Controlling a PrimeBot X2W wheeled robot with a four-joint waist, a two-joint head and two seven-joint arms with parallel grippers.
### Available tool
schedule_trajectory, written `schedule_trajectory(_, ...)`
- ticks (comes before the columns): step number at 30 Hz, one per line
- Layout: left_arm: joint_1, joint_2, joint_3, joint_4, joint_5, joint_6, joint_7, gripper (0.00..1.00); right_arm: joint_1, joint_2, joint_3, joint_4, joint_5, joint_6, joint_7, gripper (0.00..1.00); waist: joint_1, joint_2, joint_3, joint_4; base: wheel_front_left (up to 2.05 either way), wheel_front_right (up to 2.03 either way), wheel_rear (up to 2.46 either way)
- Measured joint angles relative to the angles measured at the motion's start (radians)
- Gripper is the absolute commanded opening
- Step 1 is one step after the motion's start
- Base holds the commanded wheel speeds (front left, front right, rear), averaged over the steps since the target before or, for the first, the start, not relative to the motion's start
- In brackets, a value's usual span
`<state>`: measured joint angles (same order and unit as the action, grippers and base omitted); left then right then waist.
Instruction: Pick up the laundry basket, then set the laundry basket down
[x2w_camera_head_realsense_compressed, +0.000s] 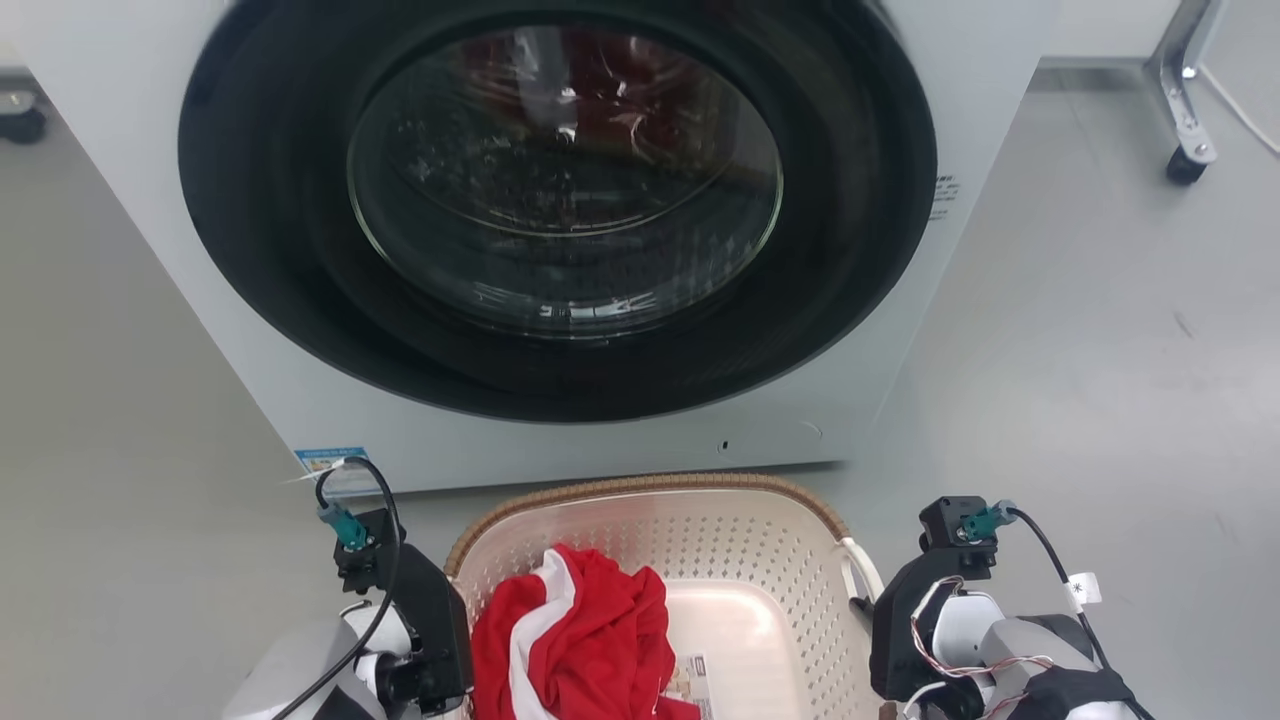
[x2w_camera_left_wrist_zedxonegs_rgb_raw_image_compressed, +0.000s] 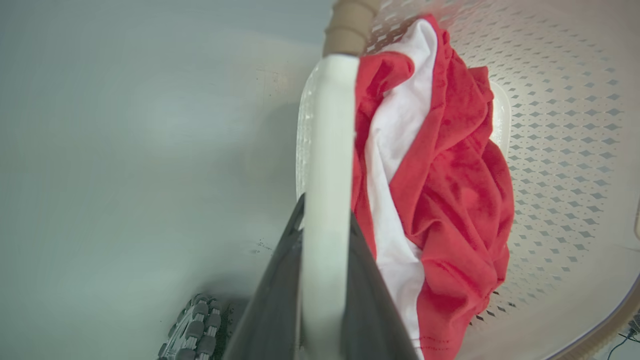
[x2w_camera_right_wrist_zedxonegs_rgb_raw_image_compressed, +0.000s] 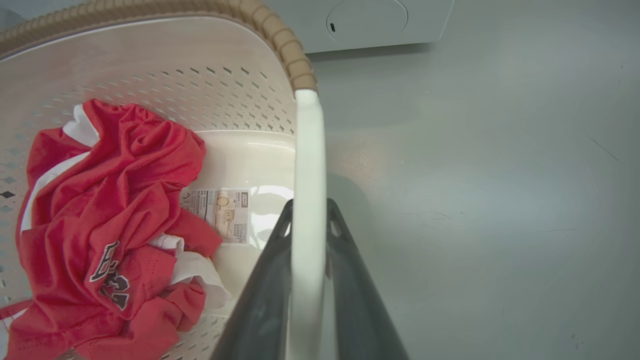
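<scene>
- A cream-white perforated plastic laundry basket (x2w_camera_head_realsense_compressed: 640, 487) with a brown woven-look rim is sitting low between the robot's two arms, just in front of a white front-loading washing machine (x2w_camera_head_realsense_compressed: 600, 450).
- The left gripper (x2w_camera_left_wrist_zedxonegs_rgb_raw_image_compressed: 325, 215) is pinching the basket's white left side handle (x2w_camera_left_wrist_zedxonegs_rgb_raw_image_compressed: 325, 150), one dark finger pressing on each side of the bar.
- The right gripper (x2w_camera_right_wrist_zedxonegs_rgb_raw_image_compressed: 310, 206) is clamping the white right side handle (x2w_camera_right_wrist_zedxonegs_rgb_raw_image_compressed: 307, 150) in the same way, its jaws narrowed onto the plastic.
- A crumpled red-and-white garment (x2w_camera_head_realsense_compressed: 580, 630) is lying inside the basket towards its left side, beside a printed paper label (x2w_camera_right_wrist_zedxonegs_rgb_raw_image_compressed: 220, 212) on the smooth bottom.
- The pale grey, smooth floor (x2w_camera_head_realsense_compressed: 1100, 350) is spreading around the machine, showing faint scuffs and soft shadows beneath both handles; whether the basket's base is touching it cannot be told.
- The machine's round dark-ringed glass door (x2w_camera_head_realsense_compressed: 565, 180) is facing the camera, closed, with something red glinting behind the glass.
- A small blue sticker (x2w_camera_head_realsense_compressed: 330, 458) is clinging to the machine's lower left corner.
- A metal leg on a black castor (x2w_camera_head_realsense_compressed: 1185, 165) is standing on the floor to the far right.
</scene>
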<state>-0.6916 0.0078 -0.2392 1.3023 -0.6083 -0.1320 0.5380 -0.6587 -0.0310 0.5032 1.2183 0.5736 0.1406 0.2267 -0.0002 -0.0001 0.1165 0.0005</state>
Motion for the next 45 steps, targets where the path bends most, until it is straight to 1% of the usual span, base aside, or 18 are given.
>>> schedule_trajectory(8,0.011,0.007,0.003,0.003,-0.015,0.001,0.052,0.00,0.014,-0.004,0.026,-0.023,0.047,-0.001,0.070,0.00,0.0000,0.0000,-0.066,-0.002,0.00,0.00,0.00)
schedule_trajectory(12,0.021,0.010,0.007,0.006,-0.023,0.001,0.080,0.00,0.014,-0.006,0.033,-0.030,0.073,-0.001,0.114,0.00,0.0001,0.0000,-0.090,-0.005,0.00,0.00,0.00)
schedule_trajectory(18,0.021,0.011,0.007,0.006,-0.025,0.001,0.103,0.00,0.014,-0.008,0.038,-0.030,0.107,-0.001,0.152,0.00,0.0002,0.0000,-0.110,-0.009,0.00,0.00,0.00)
schedule_trajectory(30,0.025,0.016,0.006,0.007,-0.025,0.001,0.125,0.00,0.014,-0.009,0.052,-0.030,0.142,-0.001,0.195,0.00,0.0002,0.0001,-0.123,-0.012,0.00,0.00,0.00)
schedule_trajectory(45,0.032,0.021,0.000,0.007,-0.030,0.001,0.129,0.00,0.014,-0.009,0.072,-0.034,0.176,-0.001,0.205,0.00,0.0002,0.0001,-0.126,-0.011,0.00,0.00,0.00)
